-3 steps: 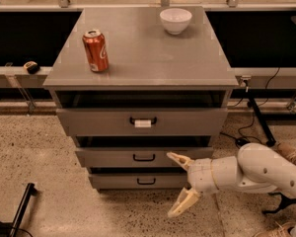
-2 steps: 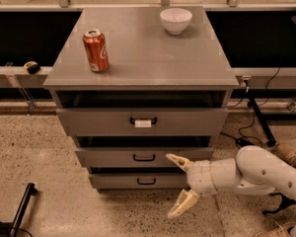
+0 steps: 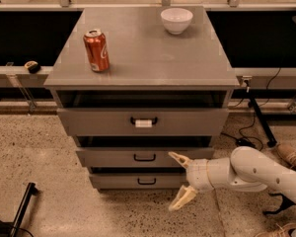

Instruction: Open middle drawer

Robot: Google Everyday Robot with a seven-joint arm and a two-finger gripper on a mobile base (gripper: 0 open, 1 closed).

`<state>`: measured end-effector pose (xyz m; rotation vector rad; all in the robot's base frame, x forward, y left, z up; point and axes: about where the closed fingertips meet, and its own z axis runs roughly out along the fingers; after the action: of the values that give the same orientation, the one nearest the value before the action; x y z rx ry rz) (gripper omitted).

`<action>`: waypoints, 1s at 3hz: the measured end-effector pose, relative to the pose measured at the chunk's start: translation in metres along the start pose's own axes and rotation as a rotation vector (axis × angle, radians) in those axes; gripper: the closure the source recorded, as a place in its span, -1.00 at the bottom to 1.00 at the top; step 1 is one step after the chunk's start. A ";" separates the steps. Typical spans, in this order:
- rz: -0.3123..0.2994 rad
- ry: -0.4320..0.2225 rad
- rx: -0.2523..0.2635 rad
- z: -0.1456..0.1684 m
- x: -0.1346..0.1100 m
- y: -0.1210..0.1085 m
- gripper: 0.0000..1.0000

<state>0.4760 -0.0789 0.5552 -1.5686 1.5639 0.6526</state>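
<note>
Camera view gives me the middle drawer low in the cabinet, under the tagged drawer. My gripper hangs spread wide and empty, just right of the small black handle. I judge the drawer rigid and sliding straight, so I'd hook that central loop, though it is thin and could slip out.

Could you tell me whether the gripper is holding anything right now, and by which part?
Nothing: the gripper hangs open, right of the handle on the middle drawer.
</note>
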 end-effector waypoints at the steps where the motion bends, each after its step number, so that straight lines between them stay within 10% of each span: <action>1: -0.041 -0.137 0.064 -0.002 0.006 -0.027 -1.00; 2: -0.073 -0.223 0.126 -0.009 0.012 -0.046 -1.00; 3: -0.125 -0.119 0.133 -0.013 0.014 -0.055 -1.00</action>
<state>0.5290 -0.1025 0.5606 -1.4883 1.3813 0.5510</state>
